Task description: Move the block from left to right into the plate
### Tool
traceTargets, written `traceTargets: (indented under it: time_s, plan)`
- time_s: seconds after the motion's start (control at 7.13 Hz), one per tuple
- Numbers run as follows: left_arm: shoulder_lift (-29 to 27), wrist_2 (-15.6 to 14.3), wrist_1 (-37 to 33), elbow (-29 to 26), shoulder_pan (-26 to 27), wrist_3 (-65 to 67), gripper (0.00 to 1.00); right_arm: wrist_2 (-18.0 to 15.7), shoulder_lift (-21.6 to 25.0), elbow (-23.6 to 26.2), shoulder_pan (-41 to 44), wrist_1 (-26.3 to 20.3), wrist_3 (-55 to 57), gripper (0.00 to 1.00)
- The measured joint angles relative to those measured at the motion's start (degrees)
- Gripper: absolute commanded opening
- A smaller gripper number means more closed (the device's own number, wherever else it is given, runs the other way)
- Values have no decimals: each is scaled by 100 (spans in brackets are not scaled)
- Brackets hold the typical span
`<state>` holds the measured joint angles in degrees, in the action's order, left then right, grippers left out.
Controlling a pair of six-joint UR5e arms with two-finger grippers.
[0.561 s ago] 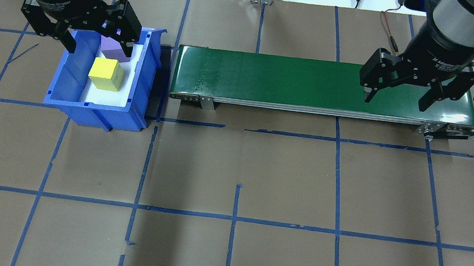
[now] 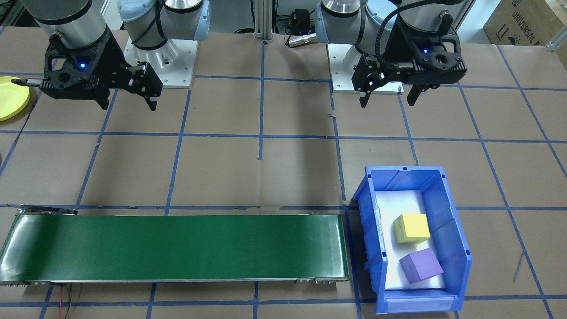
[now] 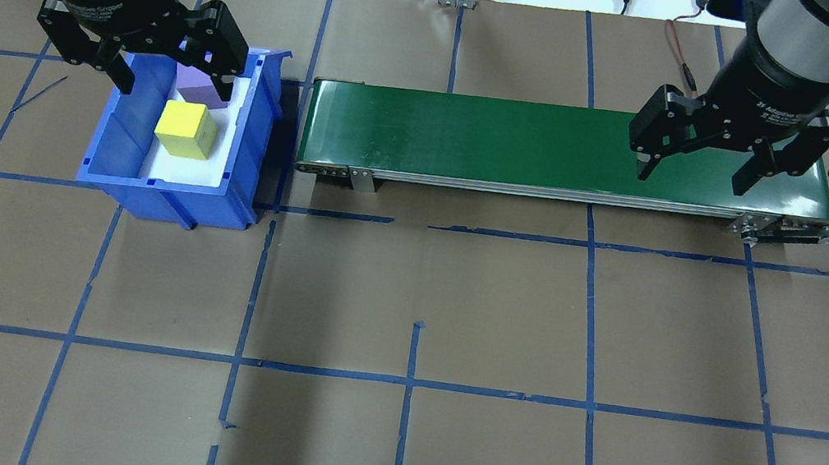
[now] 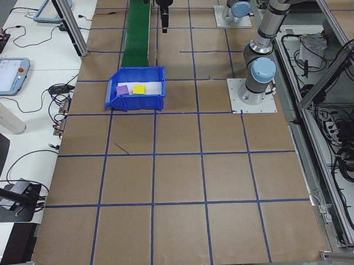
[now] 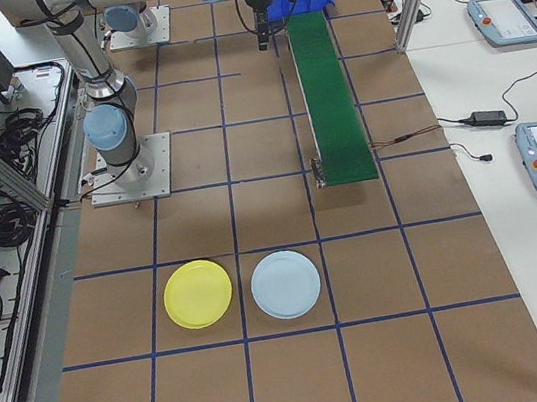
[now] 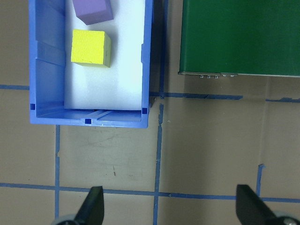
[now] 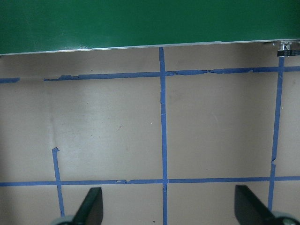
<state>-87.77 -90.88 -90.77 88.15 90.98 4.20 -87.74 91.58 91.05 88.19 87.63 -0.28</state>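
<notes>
Both wrists carry a label reading "2F Adaptive Gripper", only partly legible. The left gripper (image 3: 171,75) hangs over bare table beside the blue bin (image 3: 254,116), jaws spread wide and holding nothing. The yellow block (image 3: 184,130) lies inside, a purple block (image 3: 200,90) at its 12 o'clock. The right gripper (image 3: 696,174) hangs over bare table beside the green conveyor (image 3: 479,139), jaws equally spread, empty. The yellow plate (image 5: 197,293) sits on the bench well apart, a pale blue plate (image 5: 285,284) at its 3 o'clock.

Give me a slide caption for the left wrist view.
Open left claw above taped table, blue bin holding yellow cube and purple cube.
</notes>
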Motion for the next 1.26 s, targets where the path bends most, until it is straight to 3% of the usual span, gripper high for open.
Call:
traceTargets:
  time_s: [0.42,0.84,1.26]
  plan:
    - [-232,16,254,0,-481,-283,100,0,0,-8,-1,0,-9,100]
    - [-1732,22,2045,-194,-854,-870,100,-6,0,-6,-17,0,-45,100]
    - [-2762,63,2952,-273,-1201,-1066,100,-7,0,-7,-23,0,-61,100]
